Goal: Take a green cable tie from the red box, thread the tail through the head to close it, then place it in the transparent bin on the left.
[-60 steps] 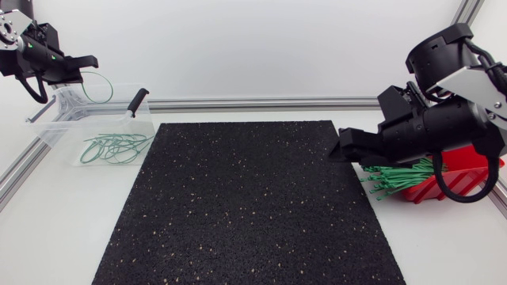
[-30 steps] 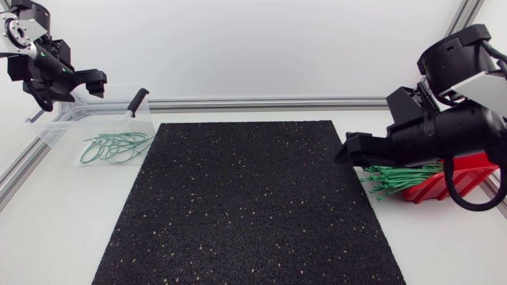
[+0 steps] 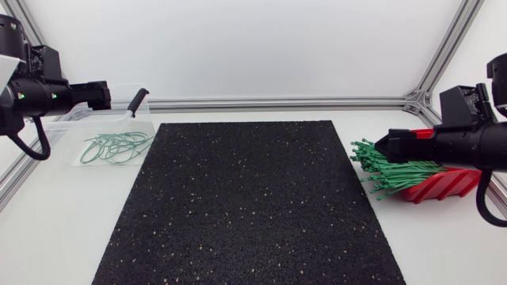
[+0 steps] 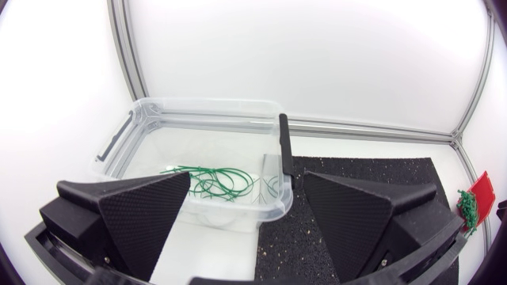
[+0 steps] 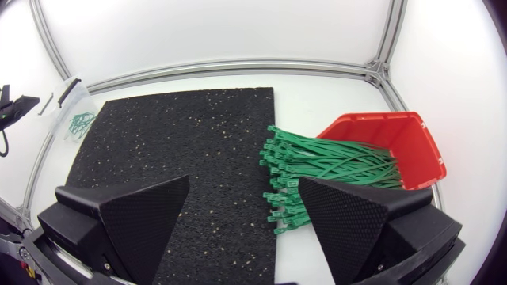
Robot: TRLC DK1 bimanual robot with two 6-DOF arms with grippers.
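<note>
The transparent bin [image 3: 79, 120] stands at the table's back left, with several closed green ties [image 3: 117, 146] lying in it. My left gripper [image 3: 101, 93] hovers high in front of the bin. In the left wrist view this gripper [image 4: 247, 190] is open with nothing between its fingers, and the bin [image 4: 150, 119] with the looped ties [image 4: 215, 182] lies ahead. The red box [image 3: 440, 184] sits tilted at the right, straight green ties [image 3: 388, 168] spilling from it toward the mat. My right gripper [image 3: 383, 146] is open just above those ties [image 5: 325, 166], near the red box [image 5: 396, 138].
A black speckled mat [image 3: 245, 198] covers the table's middle. A black latch handle [image 3: 137, 101] sticks up from the bin's right rim. Aluminium rails [image 3: 277, 103] frame the table along the back and the sides.
My left gripper has opened and let go of a looped green tie over the bin, then turned level. The right arm has drawn back to the right, uncovering the ties and red box.
</note>
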